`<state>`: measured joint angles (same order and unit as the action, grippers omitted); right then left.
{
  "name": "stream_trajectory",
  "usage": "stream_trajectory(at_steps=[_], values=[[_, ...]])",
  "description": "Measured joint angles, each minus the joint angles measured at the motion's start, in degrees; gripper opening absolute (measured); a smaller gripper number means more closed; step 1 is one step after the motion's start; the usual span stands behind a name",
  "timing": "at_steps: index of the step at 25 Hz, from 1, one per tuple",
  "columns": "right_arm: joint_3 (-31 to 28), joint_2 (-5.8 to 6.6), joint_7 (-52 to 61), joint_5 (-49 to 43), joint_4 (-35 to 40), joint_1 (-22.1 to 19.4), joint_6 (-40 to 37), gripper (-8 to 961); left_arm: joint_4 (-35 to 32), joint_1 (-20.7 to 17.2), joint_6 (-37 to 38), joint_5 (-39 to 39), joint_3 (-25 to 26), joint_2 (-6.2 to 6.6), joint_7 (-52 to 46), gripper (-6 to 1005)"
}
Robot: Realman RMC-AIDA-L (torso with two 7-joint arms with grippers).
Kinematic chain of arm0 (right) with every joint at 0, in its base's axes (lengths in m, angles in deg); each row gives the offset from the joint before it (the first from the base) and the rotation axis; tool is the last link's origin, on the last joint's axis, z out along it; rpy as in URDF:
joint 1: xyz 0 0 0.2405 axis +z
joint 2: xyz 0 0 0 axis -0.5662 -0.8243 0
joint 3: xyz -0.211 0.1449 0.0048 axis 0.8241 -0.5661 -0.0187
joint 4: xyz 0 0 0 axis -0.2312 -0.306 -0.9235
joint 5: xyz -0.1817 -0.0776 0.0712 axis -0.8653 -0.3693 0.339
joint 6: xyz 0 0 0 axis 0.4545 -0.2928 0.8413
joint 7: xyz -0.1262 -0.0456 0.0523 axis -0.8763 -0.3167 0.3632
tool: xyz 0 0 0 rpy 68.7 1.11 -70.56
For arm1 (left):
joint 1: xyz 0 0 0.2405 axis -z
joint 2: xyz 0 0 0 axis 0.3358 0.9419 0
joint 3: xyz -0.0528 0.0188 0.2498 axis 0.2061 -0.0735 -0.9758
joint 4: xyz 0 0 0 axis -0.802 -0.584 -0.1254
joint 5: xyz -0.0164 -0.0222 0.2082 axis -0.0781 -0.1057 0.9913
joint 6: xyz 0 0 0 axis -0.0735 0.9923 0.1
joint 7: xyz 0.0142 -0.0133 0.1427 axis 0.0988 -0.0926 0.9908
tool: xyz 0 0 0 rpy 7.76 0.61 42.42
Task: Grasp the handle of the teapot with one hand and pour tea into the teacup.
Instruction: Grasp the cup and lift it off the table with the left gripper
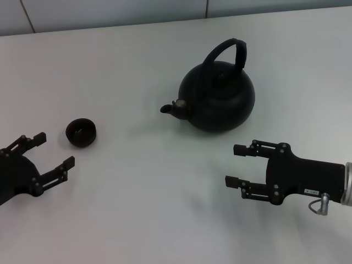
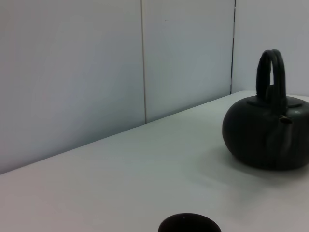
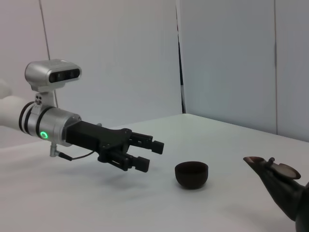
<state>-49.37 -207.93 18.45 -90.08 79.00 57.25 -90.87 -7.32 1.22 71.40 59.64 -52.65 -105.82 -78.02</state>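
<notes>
Right gripper (image 1: 233, 165) open, empty, nearer arm; teapot (image 1: 219, 96) handle (image 1: 228, 52) at its 12 o'clock; left gripper (image 1: 52, 149) open by teacup (image 1: 81, 132)

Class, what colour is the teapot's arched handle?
Black, matching the teapot; the handle shows best in the head view.

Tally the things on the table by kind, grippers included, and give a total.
Teapot: 1
Teacup: 1
Grippers: 2, left gripper and right gripper, both open
Total: 4
</notes>
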Motion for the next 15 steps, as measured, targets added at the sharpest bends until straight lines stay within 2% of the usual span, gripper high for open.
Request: stream_trajectory(at_steps=[15], values=[[0.0,0.0,0.0,0.2,0.0,0.0,-0.6,693,3.1,5.0,-7.5,0.2,-0.3,-0.15,-0.6,786]])
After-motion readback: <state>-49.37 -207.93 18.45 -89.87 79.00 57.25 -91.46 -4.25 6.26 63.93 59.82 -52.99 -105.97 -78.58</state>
